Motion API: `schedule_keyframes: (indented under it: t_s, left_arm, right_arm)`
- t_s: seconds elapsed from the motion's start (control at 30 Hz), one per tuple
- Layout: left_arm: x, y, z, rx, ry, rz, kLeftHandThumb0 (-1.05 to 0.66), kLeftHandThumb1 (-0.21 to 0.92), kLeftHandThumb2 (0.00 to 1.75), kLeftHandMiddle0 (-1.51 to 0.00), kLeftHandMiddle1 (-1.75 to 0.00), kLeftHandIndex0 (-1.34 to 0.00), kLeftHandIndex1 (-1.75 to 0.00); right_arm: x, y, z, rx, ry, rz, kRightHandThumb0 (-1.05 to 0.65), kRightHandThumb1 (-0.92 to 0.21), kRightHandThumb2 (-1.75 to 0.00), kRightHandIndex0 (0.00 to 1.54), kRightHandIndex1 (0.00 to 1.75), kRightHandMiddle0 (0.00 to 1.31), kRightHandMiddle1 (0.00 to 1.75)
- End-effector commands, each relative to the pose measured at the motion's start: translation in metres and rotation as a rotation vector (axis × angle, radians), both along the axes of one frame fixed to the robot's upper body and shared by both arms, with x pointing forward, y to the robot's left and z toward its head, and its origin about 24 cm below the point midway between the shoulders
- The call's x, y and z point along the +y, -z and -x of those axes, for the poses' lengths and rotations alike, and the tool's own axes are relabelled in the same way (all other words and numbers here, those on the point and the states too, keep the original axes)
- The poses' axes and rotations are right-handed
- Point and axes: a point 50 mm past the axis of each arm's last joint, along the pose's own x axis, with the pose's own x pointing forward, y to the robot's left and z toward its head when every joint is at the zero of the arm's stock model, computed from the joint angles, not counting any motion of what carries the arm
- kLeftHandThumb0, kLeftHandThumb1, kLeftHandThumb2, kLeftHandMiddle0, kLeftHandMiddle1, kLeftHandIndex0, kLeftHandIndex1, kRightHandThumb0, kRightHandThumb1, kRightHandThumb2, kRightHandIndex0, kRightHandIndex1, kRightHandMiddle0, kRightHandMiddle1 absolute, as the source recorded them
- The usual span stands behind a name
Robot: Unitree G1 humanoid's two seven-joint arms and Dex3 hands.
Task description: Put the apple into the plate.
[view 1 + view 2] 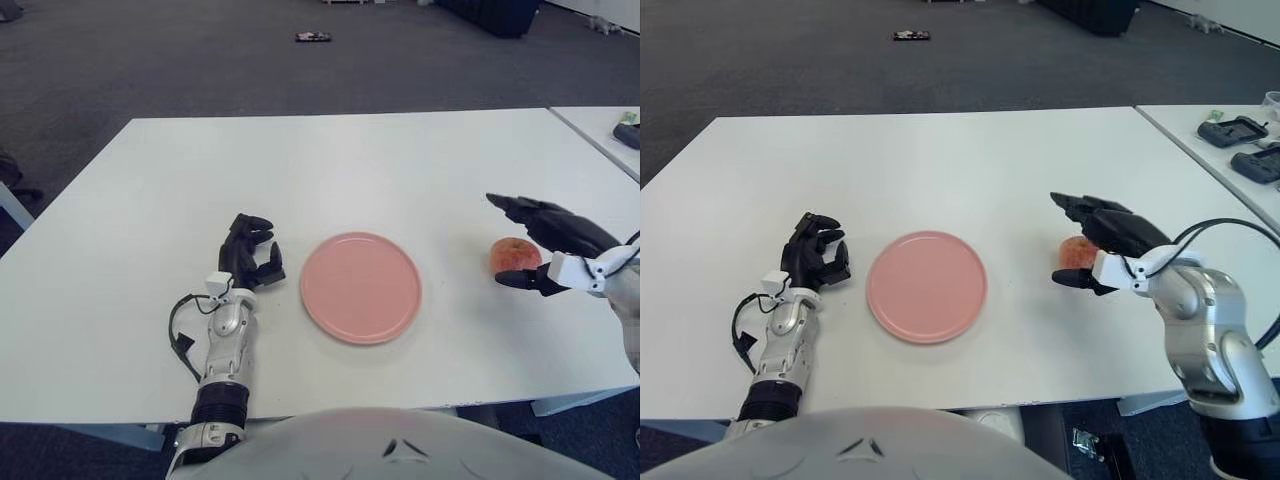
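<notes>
Apple (513, 255), red with paler patches, sits on the white surface (330, 160) toward the right edge, roughly level with the plate and closer to the near edge than the far one. It stands clear of the pink plate (361, 287), with bare surface between the two. The plate lies flat near the middle of the surface's width, toward the near edge, and holds nothing.

The right hand (545, 248) is at the apple, coming in from the right edge. Its black fingers (1087, 212) are spread wide: the upper ones reach out above the fruit, pointing toward the far left, while a lower digit pokes out low at the apple's near side. The fruit sits in the gap between them, partly hidden by the hand in the right eye view. Whether any finger actually touches the apple cannot be told; the hand has not closed on it.

The left hand (251, 254) shows just left of the plate, toward the near edge, its forearm running back to the near edge. Its fingers are loosely curled and hold nothing.

A second white surface (1220, 150) stands beyond the right edge, carrying dark devices (1232, 130). A small dark object (312, 37) lies on the grey carpet (150, 60) past the far edge.
</notes>
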Motion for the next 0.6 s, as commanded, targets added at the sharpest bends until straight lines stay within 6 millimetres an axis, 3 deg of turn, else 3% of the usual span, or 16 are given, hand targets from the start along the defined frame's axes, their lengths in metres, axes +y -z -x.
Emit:
schedule_keyframes:
  t_s: [0.0,0.37,0.57]
  left_arm:
    - [0.002,0.016,0.009,0.093,-0.007,0.002,-0.01,0.22,1.45,-0.67,-1.74,-0.46,-1.75]
    - [0.004,0.016,0.011,0.096,-0.015,-0.004,-0.01,0.16,1.51,-0.72,-1.75,-0.5,-1.75]
    - [0.005,0.015,0.013,0.108,-0.023,-0.024,-0.01,0.16,1.51,-0.73,-1.75,-0.49,-1.75]
  right_arm:
    - [-0.002,-0.002,-0.002,0.021,0.013,0.06,-1.04,-0.7,-0.59,0.0,0.0,0.0,0.0]
    - [0.001,0.023,-0.014,0.092,-0.004,0.097,-1.05,-0.75,-0.47,0.0,0.0,0.0,0.0]
    - [-0.028,0.07,-0.027,0.143,0.026,0.101,-1.05,-0.76,-0.46,0.0,0.0,0.0,0.0]
